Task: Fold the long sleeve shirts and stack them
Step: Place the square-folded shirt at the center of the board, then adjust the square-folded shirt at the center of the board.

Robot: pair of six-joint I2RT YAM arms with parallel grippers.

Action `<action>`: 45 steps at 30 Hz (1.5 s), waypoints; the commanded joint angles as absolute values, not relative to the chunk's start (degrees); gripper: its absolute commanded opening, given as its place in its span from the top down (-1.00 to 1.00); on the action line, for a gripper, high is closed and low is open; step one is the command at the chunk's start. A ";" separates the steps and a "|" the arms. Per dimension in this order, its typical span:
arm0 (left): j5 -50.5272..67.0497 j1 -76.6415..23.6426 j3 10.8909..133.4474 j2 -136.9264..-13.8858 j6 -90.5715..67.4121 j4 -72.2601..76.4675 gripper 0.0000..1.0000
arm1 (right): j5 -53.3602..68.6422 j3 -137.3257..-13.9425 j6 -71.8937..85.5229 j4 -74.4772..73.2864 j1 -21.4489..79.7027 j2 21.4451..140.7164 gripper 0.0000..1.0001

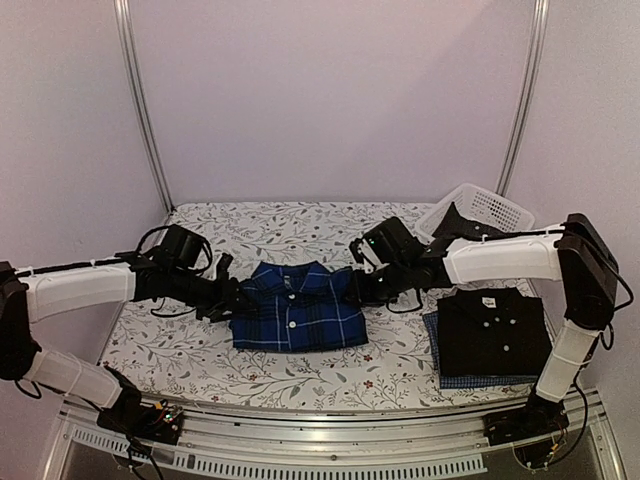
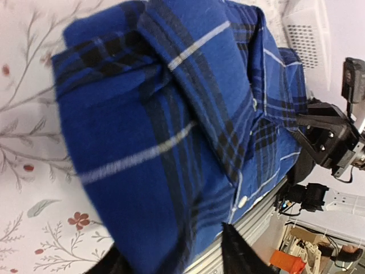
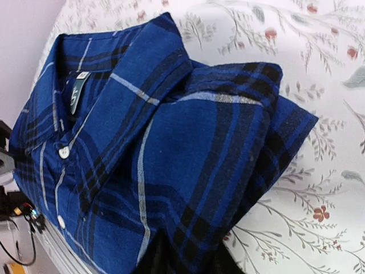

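I see a table (image 1: 300, 225) under a floral cloth, with both arms reaching in toward its middle. My left gripper (image 1: 228, 290) sits at the left edge of the blue plaid shirt (image 1: 297, 308). In the left wrist view the fold lies between its dark fingers (image 2: 236, 251), but I cannot tell whether they pinch it.

The plaid shirt lies folded at the table's centre, front up. Its collar points to the far edge and its button line runs far to near. The neck label (image 3: 77, 91) is dark green, its mark unreadable.

My right gripper (image 1: 358, 285) meets the shirt's right edge; I cannot tell its grip either.

Toward the near right corner, the black shirt (image 1: 493, 330) lies folded on the blue check shirt (image 1: 470, 381), collar also toward the far edge. Its white neck tag is too small to read.

A white basket (image 1: 490, 208) sits tilted at the far right corner.
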State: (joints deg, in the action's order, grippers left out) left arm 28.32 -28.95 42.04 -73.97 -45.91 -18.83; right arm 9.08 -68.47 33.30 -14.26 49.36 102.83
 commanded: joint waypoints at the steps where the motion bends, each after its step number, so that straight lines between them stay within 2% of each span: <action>1: 25.41 -30.01 36.86 -75.25 -45.92 -19.06 -0.19 | 10.94 -58.50 35.89 -12.42 47.60 102.35 0.30; 3: 24.16 -29.08 36.83 -75.72 -44.71 -18.86 -0.27 | 9.78 -56.98 36.13 -12.46 47.21 101.24 -0.06; 7: 21.60 -26.79 39.83 -77.19 -42.25 -18.03 -0.28 | 7.75 -57.72 35.70 -13.60 47.29 98.26 -0.19; 16: 19.50 -24.19 49.36 -88.69 -37.31 -18.18 0.16 | 2.41 -69.60 31.68 -18.59 48.40 101.25 -0.19; 23: 21.12 -24.20 51.80 -92.72 -36.29 -18.32 0.32 | -1.75 -76.37 28.24 -20.45 48.36 108.47 -0.19; 27: 21.50 -24.48 52.38 -93.54 -35.60 -18.75 0.31 | -1.89 -78.23 27.36 -21.34 48.38 112.21 -0.18; 36: 13.01 -28.40 63.26 -97.29 -31.42 -26.03 0.06 | -2.49 -76.53 27.90 -20.29 47.99 113.12 -0.11; 45: 7.49 -31.94 72.65 -107.84 -30.63 -30.63 0.10 | -1.69 -75.72 28.45 -19.09 47.90 113.44 -0.01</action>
State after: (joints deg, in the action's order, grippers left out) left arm 10.57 -30.41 69.73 -104.88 -32.01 -27.07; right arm -1.39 -76.60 28.29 -20.16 47.99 112.92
